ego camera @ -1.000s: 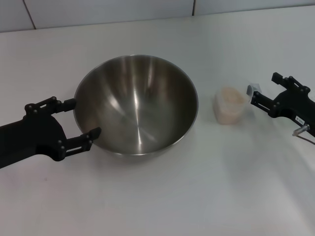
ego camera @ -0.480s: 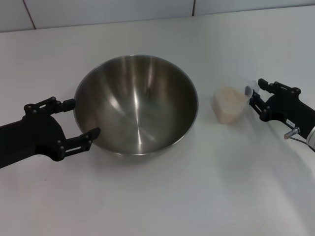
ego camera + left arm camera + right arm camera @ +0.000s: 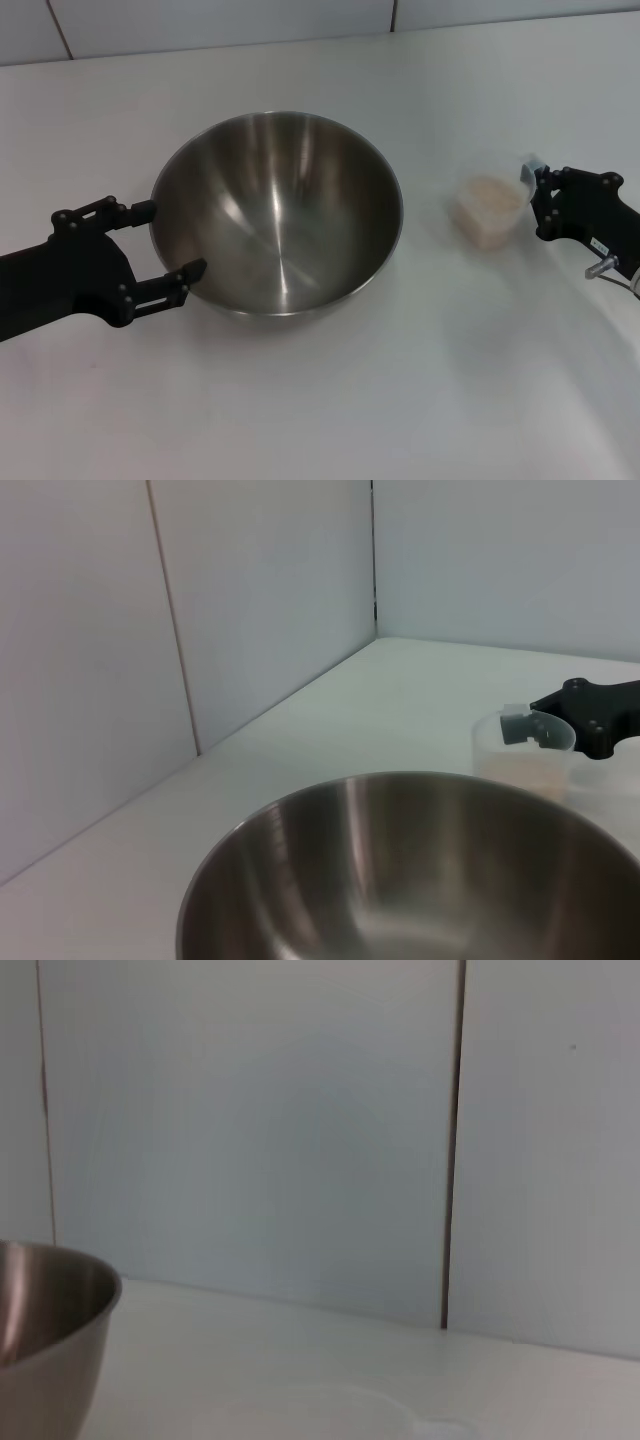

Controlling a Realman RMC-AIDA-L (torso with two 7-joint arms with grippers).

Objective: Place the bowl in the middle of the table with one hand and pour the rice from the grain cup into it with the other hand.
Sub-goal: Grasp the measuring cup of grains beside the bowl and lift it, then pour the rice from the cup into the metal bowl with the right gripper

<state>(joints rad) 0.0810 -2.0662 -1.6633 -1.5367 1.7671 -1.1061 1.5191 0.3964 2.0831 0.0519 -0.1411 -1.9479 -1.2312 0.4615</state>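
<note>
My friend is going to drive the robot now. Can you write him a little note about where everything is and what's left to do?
Left gripper: open, its fingers on either side of the bowl's left rim.
Right gripper: at the right side of the grain cup, a fingertip at its rim; it is closing its grip on the rim.
The bowl sits about mid-table and is empty. The rice is all in the cup, which is right of the bowl and upright.
Done: bowl placed.
Left: get a firm hold on the cup, carry it over the bowl, pour.
</note>
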